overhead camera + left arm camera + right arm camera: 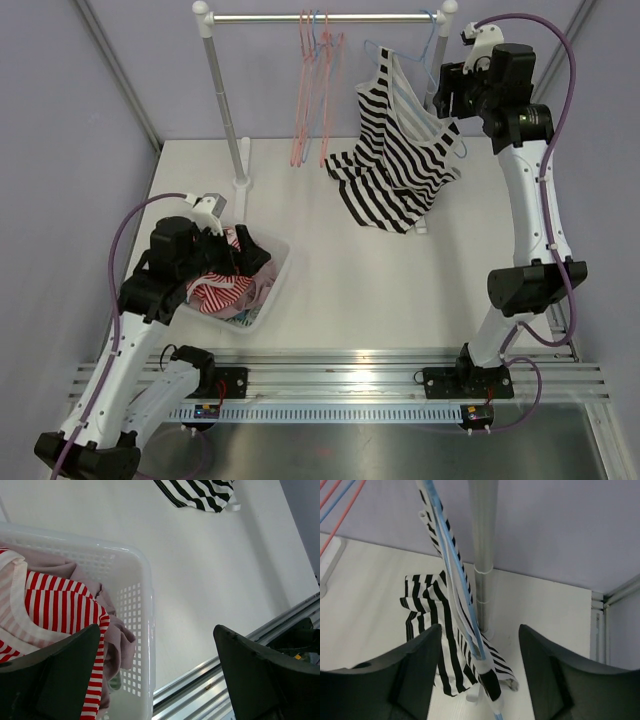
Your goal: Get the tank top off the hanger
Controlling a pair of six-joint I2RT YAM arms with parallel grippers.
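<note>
A black-and-white striped tank top [396,160] hangs on a blue hanger [425,50] at the right end of the rail, its hem resting on the table. In the right wrist view the top [451,630] and the hanger arm [455,575] run down between my fingers. My right gripper [447,92] is closing beside the hanger's right shoulder, its fingers either side of the strap. My left gripper [222,250] is open and empty over the basket [160,680]. The top's hem shows at the upper edge of the left wrist view [197,492].
A white laundry basket [272,290] at the left holds red-striped and pink clothes [60,605]. Empty pink and blue hangers [312,90] hang mid-rail. The rail's posts [228,110] [484,555] stand on the table. A metal rail [340,375] runs along the near edge.
</note>
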